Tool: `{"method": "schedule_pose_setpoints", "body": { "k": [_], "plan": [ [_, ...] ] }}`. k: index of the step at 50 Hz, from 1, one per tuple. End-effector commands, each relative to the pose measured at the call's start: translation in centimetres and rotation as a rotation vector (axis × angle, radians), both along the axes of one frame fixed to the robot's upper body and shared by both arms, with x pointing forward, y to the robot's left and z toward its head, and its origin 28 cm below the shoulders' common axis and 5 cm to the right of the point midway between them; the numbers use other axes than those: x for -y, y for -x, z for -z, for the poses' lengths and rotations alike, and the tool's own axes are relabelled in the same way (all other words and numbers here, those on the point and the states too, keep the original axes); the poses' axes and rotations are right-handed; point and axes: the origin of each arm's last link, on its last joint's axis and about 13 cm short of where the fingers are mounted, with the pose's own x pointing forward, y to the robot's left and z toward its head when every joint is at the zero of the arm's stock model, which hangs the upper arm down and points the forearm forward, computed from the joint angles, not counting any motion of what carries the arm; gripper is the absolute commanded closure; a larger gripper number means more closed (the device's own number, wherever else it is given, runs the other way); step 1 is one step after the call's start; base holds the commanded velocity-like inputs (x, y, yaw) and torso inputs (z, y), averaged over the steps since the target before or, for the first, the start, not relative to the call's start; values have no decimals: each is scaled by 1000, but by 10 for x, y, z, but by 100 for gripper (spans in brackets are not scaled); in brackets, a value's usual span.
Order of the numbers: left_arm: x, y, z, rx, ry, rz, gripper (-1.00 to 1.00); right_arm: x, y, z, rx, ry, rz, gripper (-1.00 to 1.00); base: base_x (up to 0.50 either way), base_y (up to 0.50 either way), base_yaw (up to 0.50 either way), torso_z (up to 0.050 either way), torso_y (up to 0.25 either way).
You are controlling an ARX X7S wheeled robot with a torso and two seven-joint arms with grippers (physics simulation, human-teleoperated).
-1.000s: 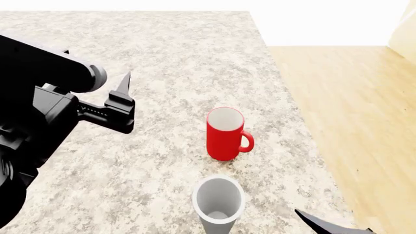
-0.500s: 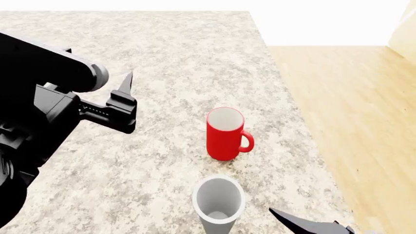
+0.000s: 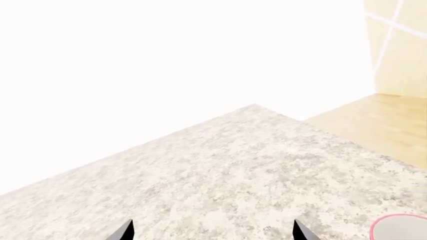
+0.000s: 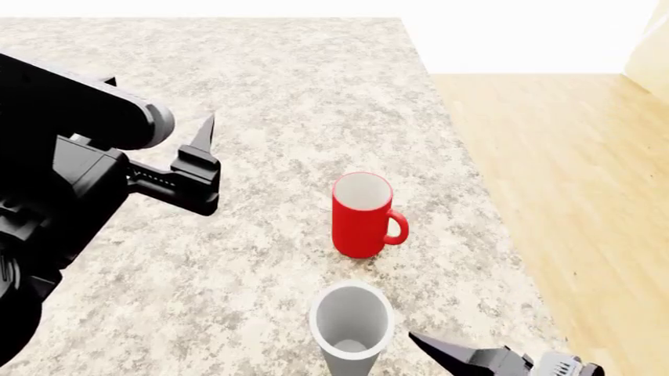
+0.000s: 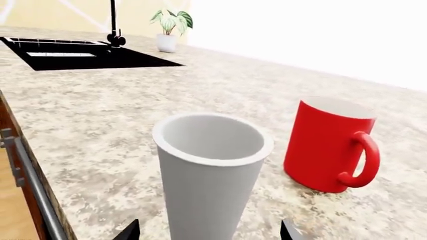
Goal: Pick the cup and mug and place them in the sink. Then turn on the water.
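While the left gripper point(image 3: 212, 231) looks out over bare countertop point(image 3: 253, 165), its two fingertips sit wide apart with nothing between them, and just a sliver of the mug point(image 3: 400, 227) rim peeks in at about 4 o'clock.

From the head camera, the cup point(image 4: 350, 325) stands at 6 o'clock near the counter's front edge, and the mug point(image 4: 362, 215) sits just beyond it, close but not touching. The right gripper point(image 4: 460, 356) pokes in at 5 o'clock, one finger aimed at the cup; the left gripper point(image 4: 199, 168) hovers away at 9 o'clock.

At the right wrist, the cup point(image 5: 210, 175) sits square between the spread fingertips, so the right gripper point(image 5: 210, 231) is open and empty. The sink point(image 5: 80, 52) and faucet point(image 5: 115, 22) lie off at 11 o'clock.

The cup stands upright, long axis vertical, mouth up, narrowing downward. I'd say push forward level, close below the rim, squeeze gently, since that taper could slip. The mug point(image 5: 330, 145) is upright too, handle facing 3 o'clock.
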Motion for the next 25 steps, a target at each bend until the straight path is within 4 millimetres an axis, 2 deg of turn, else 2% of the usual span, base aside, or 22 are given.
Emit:
{"method": "schedule_pose_setpoints", "body": {
  "k": [1, 25],
  "plan": [
    [0, -2, 1, -3, 1, 2, -100, -5, -15, 4, -26, 1, -16, -100, 0, 0, 0, 0, 0],
    [-1, -2, 5, -8, 9, 4, -100, -12, -24, 9, -35, 2, -43, -100, 0, 0, 0, 0, 0]
  ]
}}
